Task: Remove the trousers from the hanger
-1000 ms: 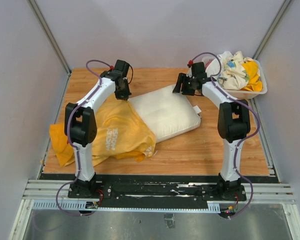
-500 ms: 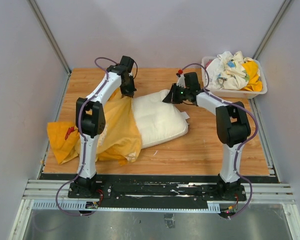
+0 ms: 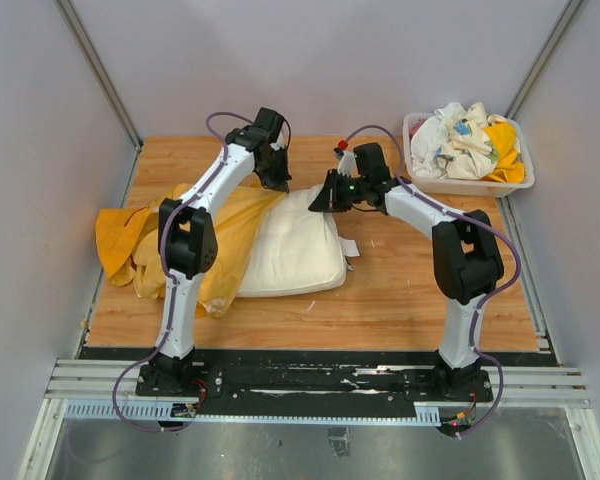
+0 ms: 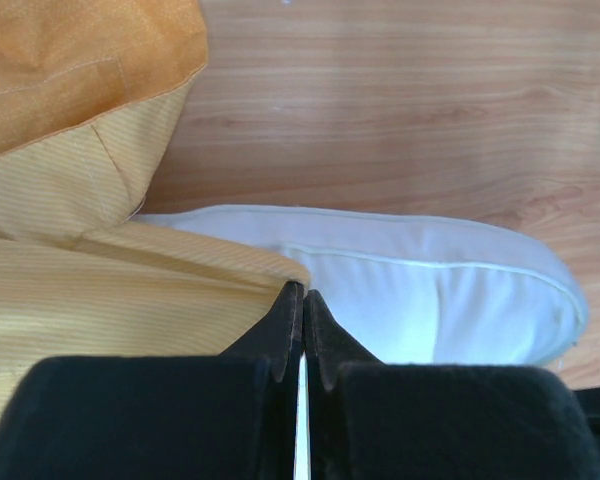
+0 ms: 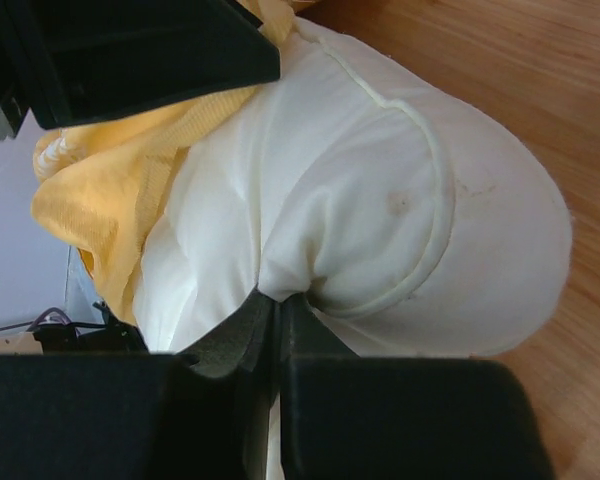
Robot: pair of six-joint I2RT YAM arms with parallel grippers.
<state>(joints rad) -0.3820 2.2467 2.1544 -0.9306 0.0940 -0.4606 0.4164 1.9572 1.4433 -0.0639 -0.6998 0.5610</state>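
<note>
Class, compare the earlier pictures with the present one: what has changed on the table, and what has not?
The right hand swung left, rose and closed on the white pillow's far edge; the pillow slid left. The left hand, gripping the yellow cloth, moved right. The laundry basket stayed put.

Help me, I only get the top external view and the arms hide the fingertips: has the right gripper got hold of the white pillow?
Observer: Yes. In the right wrist view the right gripper is shut on a fold of the white pillow, beside its piped seam.
Operator: And the left one?
Observer: The left gripper is shut at the edge of the yellow cloth, where it overlaps the pillow; it appears to pinch that edge.
Operator: Anything else I miss?
Observer: A faint brown spot on the pillow near the seam.
</note>
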